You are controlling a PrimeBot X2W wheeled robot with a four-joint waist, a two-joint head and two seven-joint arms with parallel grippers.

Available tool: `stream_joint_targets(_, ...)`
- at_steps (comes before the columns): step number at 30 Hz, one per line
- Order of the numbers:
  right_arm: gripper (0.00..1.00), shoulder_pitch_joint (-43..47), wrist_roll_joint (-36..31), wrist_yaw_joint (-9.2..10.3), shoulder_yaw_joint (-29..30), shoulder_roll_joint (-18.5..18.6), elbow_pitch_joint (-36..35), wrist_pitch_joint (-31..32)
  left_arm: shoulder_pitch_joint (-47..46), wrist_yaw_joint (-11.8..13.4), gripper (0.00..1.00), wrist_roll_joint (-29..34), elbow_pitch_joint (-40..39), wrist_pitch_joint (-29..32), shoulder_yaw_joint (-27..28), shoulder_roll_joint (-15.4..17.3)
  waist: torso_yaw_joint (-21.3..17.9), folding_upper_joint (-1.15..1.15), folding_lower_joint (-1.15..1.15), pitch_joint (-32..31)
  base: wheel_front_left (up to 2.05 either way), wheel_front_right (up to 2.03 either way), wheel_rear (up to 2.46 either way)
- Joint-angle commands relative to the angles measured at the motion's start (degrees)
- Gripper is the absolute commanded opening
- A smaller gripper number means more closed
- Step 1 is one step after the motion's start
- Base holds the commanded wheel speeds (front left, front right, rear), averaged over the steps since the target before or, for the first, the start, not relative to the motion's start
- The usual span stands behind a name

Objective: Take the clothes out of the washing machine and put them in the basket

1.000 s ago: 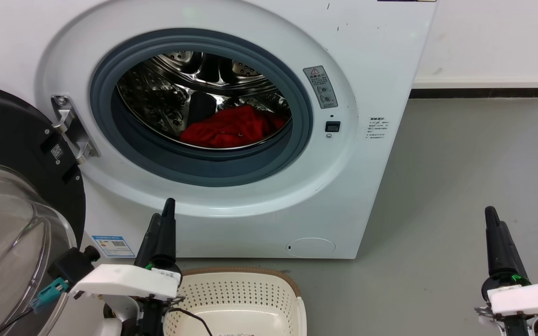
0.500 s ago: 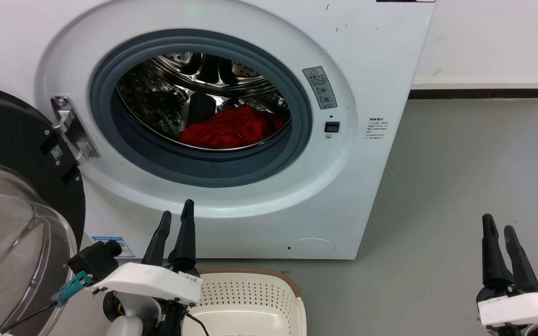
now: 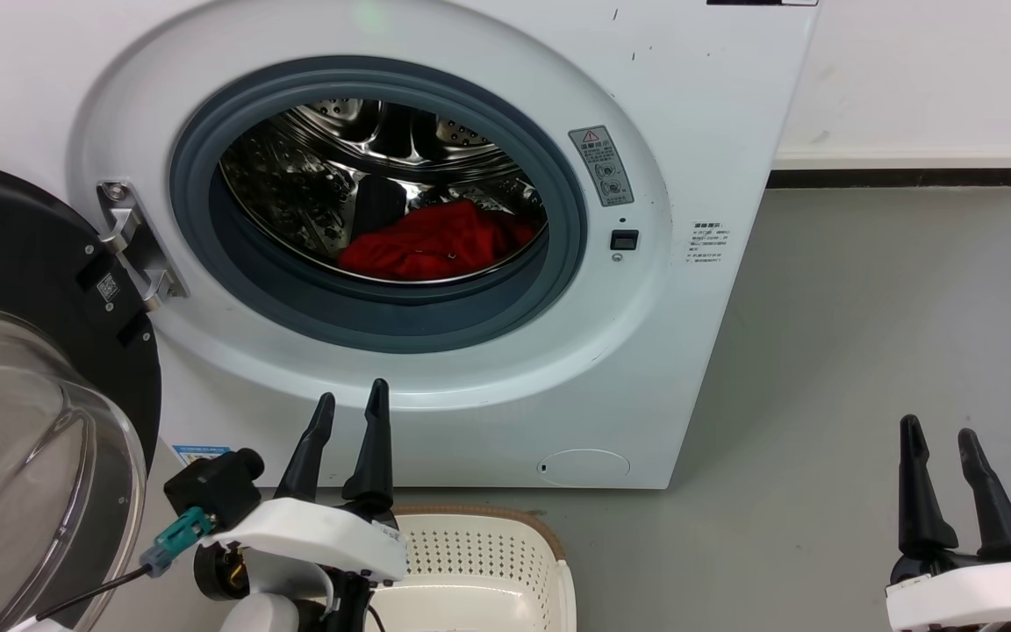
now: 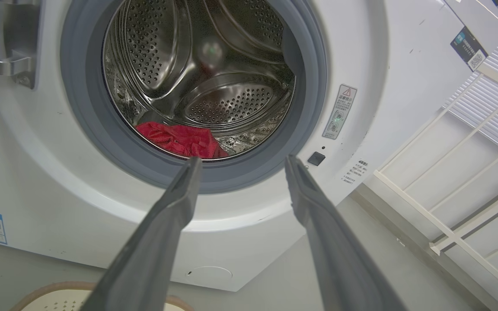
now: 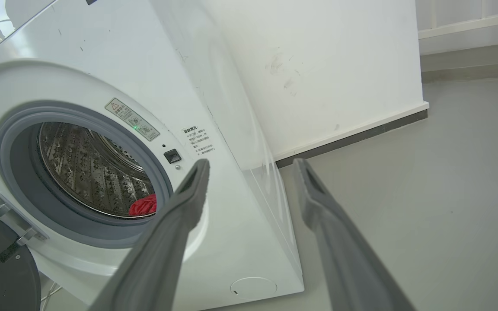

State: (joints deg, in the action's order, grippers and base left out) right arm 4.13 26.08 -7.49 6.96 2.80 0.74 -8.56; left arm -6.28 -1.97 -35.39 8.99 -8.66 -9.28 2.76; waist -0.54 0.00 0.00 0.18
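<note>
Washing machine: the white front-loader stands with its black-rimmed glass door swung open to the robot's left, so the mouth is free to reach into.
Clothes: one bright red garment lies crumpled on the bottom of the steel drum, behind the grey rubber ring. Nothing touches it.
Basket: the cream basket sits on the grey floor just in front of the machine, below the opening. Only its far end shows.
Left gripper: it hangs low before the machine, by the basket's left side. Its fingers are parted with a plain gap and hold nothing. The tips point up at the white surround under the ring, and its wrist view looks between them at the red cloth.
Right gripper: it is well off to the right over bare floor, fingers spread and holding nothing.
Step in hand: by my reckoning this is the very start. The left arm is lined up for the reach and the garment is not yet taken.
Next move: I'd say the left arm must rise over the ring's lower lip and go deep into the drum with its jaws apart. It should then close on a raised fold of the cloth. The soft ring looks a likely place for the fingers or the cloth to catch on the way out to the basket.
</note>
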Motion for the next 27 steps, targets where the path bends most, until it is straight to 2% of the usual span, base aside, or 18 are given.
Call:
stream_joint_targets(1,1.0,0.5,-1.9,0.0,0.1,0.2,-1.0,-0.6,-1.4,0.3,1.0,1.6,-0.4,-0.5,-0.5,0.1,0.0,0.0,0.0,0.0,0.0,0.0,0.0)
stream_joint_targets(27,1.0,2.3,-17.3,0.01,0.9,0.1,-3.2,-3.0,-1.6,2.7,1.0,16.8,0.0,-3.9,-2.7,0.2,-0.2,0.0,0.0,0.1,0.0,0.0,0.0)
